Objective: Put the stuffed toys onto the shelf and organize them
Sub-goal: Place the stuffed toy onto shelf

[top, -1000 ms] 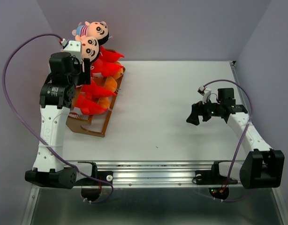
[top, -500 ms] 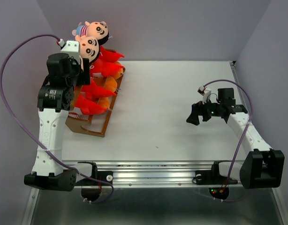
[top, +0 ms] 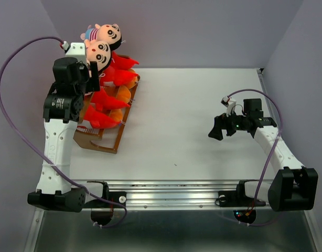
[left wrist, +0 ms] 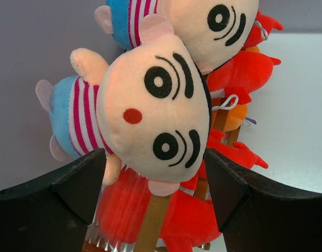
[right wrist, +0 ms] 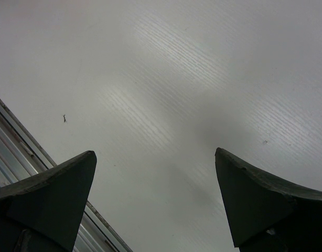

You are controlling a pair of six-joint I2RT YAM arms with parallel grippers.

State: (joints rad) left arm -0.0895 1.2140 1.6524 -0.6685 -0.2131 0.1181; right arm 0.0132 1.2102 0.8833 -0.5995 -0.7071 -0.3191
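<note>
The shelf (top: 106, 144) stands at the table's far left, its wooden post (left wrist: 153, 220) close under my left wrist. Two dolls with striped shirts sit on its top tier, the nearer one (left wrist: 150, 110) (top: 99, 53) in front of the other (left wrist: 203, 21) (top: 109, 34). Red toys (top: 106, 100) (left wrist: 150, 210) and orange ones (top: 122, 94) (left wrist: 232, 118) fill the lower tiers. My left gripper (left wrist: 154, 155) is open, its fingertips flanking the nearer doll head's lower edge without pinching it. My right gripper (top: 217, 130) (right wrist: 156, 155) hangs open over bare table at the right, holding nothing.
Purple walls close in behind and beside the shelf. A metal rail (top: 171, 191) runs along the near edge, also visible in the right wrist view as a rail (right wrist: 24, 136). The white table (top: 176, 115) spreads between shelf and right arm.
My left wrist has drawn back slightly up and to the left from the nearer doll head. The toys and the right arm have not moved.
</note>
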